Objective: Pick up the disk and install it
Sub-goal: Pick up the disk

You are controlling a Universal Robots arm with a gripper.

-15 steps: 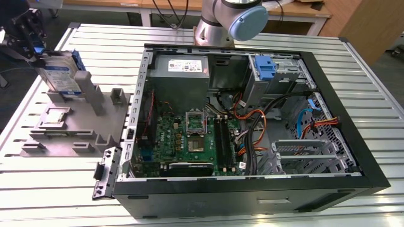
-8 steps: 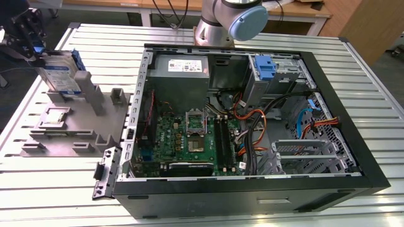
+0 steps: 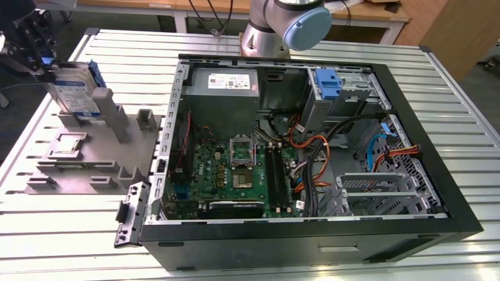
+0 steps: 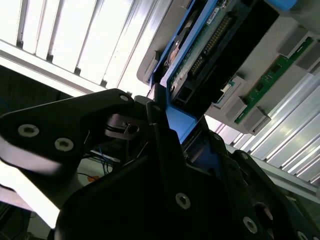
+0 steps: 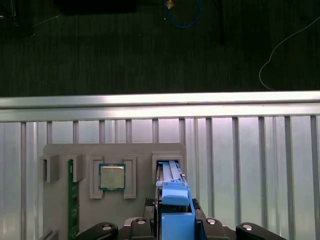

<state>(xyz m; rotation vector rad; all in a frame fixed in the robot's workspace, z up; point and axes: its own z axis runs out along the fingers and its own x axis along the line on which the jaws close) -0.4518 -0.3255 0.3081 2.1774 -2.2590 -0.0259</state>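
The disk (image 3: 74, 91) stands upright on edge at the exterior view's left, its white-and-blue label facing out and blue rails along its sides. Its lower end is at a slot of the grey fixture (image 3: 86, 158); I cannot tell whether it still rests in it. My gripper (image 3: 47, 64) is above the disk, shut on its upper blue rail. In the first wrist view the blue rail (image 5: 174, 197) runs out from my gripper (image 5: 175, 217) toward the slot. In the second wrist view my fingers (image 4: 155, 117) clamp the blue rail, and the disk's circuit board (image 4: 210, 45) lies beyond.
An open computer case (image 3: 437, 211) takes up the table's middle and the exterior view's right, with a blue bracket (image 3: 328, 85) in its drive bay. The fixture also holds a square chip (image 5: 112, 176) and a green memory stick (image 5: 73, 200). The arm's base (image 3: 285, 23) stands behind the case.
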